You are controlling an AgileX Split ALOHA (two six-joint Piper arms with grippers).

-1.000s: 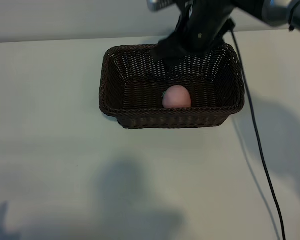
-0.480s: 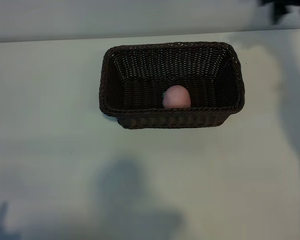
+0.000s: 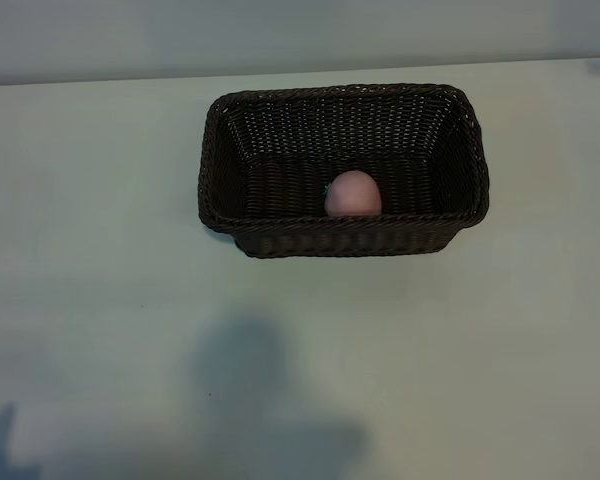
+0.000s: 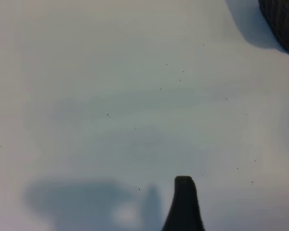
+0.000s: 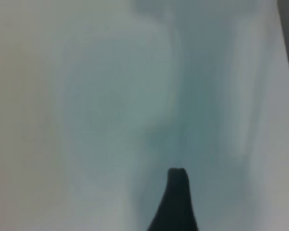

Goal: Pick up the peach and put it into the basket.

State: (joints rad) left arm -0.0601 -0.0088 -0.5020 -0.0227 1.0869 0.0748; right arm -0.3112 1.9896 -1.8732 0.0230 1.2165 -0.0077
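Where the exterior view looks steeply down, the basket stands on the pale desk, and the peach lies inside it, resting against the long wall nearest the camera, about midway along that wall. A hint of green shows at the peach's side. No arm or end effector appears in this view; only soft shadows fall on the desk on the camera's side of the basket.

From the left wrist view, a single dark fingertip of the left end effector shows over bare desk, with its shadow beside it. A corner of the basket's woven wall sits well apart from that fingertip. Nothing is held, and the fingers stand wide apart.

From the right wrist view, one dark fingertip of the right end effector shows over blurred desk, with nothing in its grasp; how wide its fingers stand cannot be told.
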